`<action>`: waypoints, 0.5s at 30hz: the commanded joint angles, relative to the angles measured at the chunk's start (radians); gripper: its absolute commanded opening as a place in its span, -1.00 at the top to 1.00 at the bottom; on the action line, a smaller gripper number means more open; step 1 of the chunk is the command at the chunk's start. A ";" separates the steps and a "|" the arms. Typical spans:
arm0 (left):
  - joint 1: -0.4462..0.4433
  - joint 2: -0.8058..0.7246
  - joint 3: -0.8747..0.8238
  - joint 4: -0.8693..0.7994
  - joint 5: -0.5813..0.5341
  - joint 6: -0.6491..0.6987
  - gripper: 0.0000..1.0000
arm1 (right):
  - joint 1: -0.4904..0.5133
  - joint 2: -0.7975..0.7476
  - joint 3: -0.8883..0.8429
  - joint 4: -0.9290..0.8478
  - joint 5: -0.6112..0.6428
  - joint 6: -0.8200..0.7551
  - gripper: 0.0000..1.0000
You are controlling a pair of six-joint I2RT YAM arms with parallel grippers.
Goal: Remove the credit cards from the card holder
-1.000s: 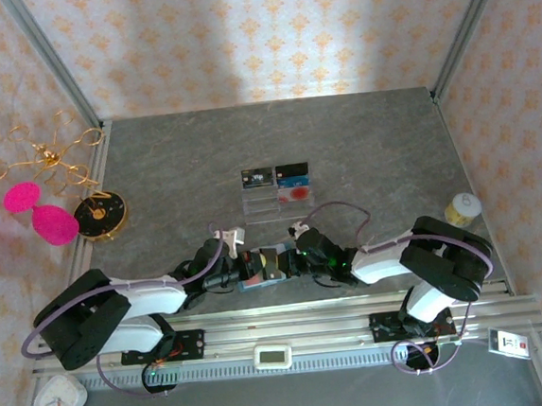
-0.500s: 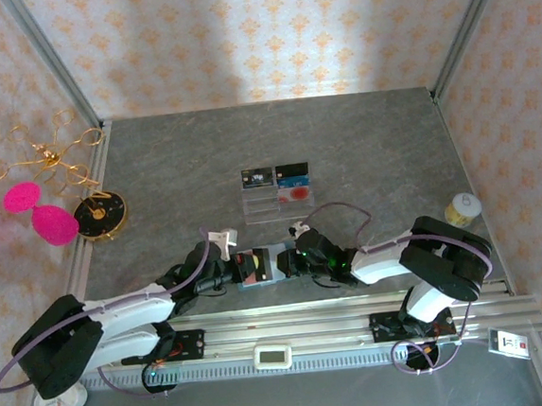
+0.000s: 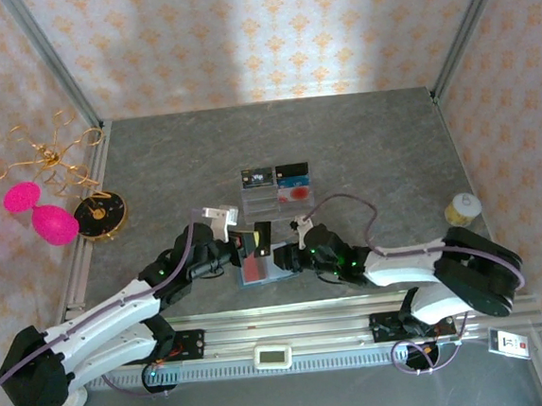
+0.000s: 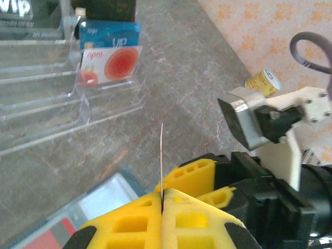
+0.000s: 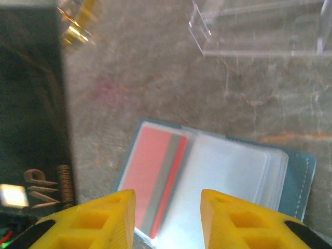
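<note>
Clear tray [image 3: 276,205] stands just beyond card holder [image 3: 263,270]; left hand [image 3: 243,246], right hand [image 3: 290,256] flank it; open table [image 3: 361,148] beyond tray.

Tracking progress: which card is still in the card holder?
The red card, sitting in the open card holder. The black card is pinched by the left end effector; the other cards stand in the clear tray.

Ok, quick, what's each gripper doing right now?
Left gripper: shut on a black credit card, pinched at its edge.
Right gripper: open, holding nothing, fingers apart over the card holder.
</note>
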 commanded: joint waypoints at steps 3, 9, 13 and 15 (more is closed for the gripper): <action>0.017 0.136 0.243 -0.155 -0.052 0.314 1.00 | -0.011 -0.169 -0.056 -0.173 0.167 -0.012 0.29; 0.066 0.384 0.588 -0.395 -0.060 0.722 1.00 | -0.037 -0.310 -0.094 -0.295 0.215 0.022 0.29; 0.091 0.511 0.773 -0.523 0.005 0.968 1.00 | -0.074 -0.353 -0.104 -0.328 0.185 0.030 0.30; 0.094 0.567 0.852 -0.569 0.028 1.062 1.00 | -0.081 -0.350 -0.102 -0.327 0.166 0.032 0.30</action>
